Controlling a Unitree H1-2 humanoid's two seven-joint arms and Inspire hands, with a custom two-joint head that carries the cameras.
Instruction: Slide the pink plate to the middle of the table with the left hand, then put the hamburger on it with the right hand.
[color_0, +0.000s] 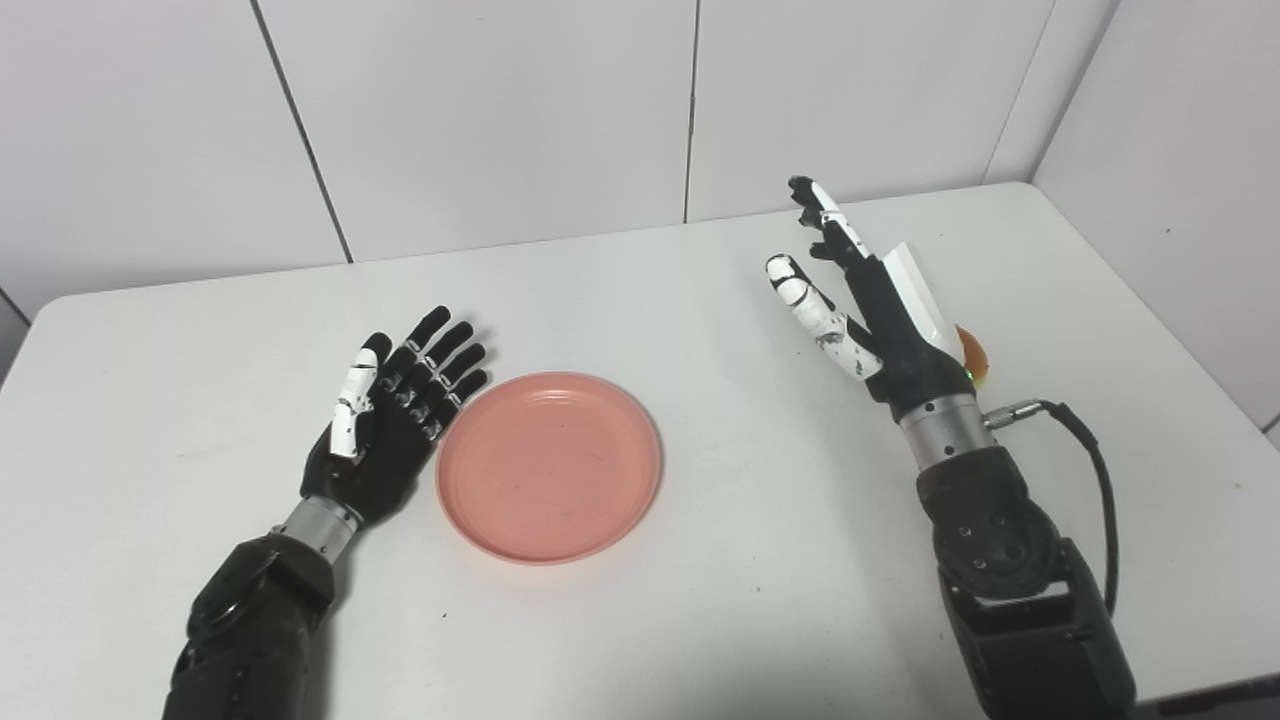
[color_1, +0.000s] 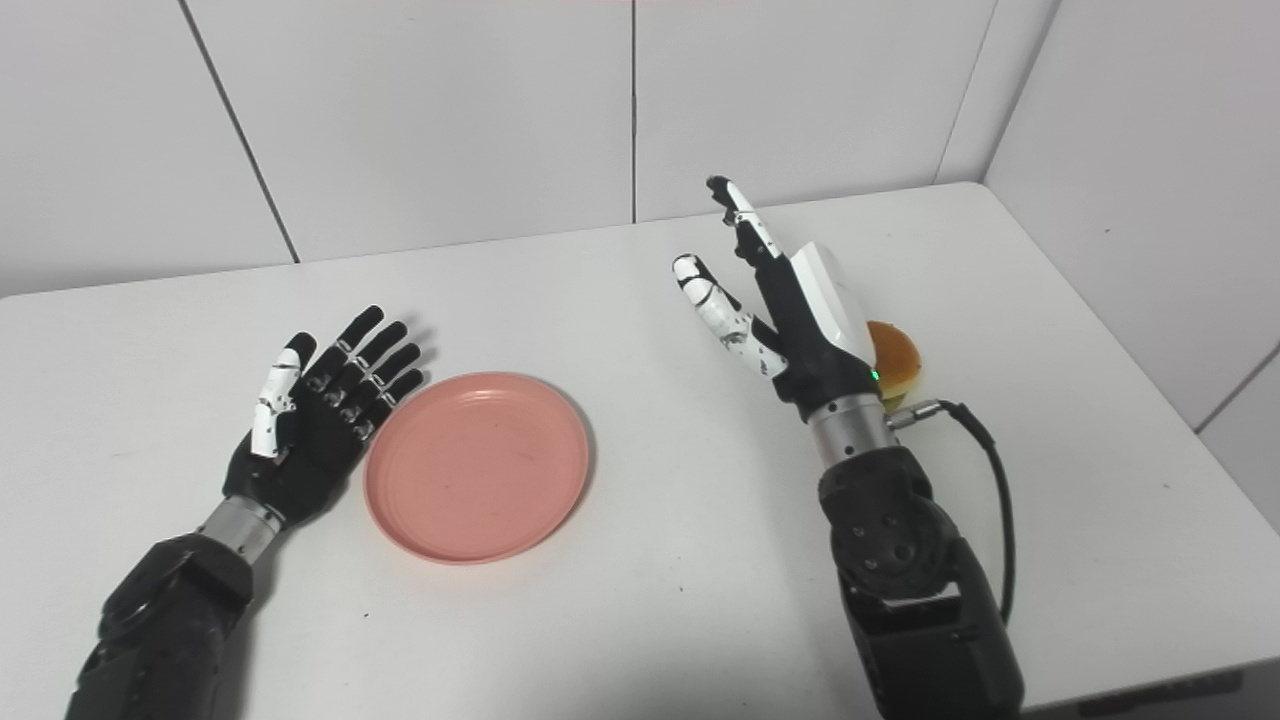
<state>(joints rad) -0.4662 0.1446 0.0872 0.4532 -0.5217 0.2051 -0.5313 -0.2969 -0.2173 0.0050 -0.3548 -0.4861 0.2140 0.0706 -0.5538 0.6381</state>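
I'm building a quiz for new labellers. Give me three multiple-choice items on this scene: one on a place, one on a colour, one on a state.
1. Where is the hamburger?
A. On the plate
B. On the table behind the right hand
C. In the left hand

2. What colour is the plate?
A. Pink
B. Blue
C. White

3. What state is the left hand in?
A. Shut on the plate
B. Shut on the hamburger
C. Open, beside the plate

Answers:
1 B: the bun peeks out from behind the right hand.
2 A: the plate is pink all over.
3 C: its fingers are spread flat by the plate's rim and hold nothing.
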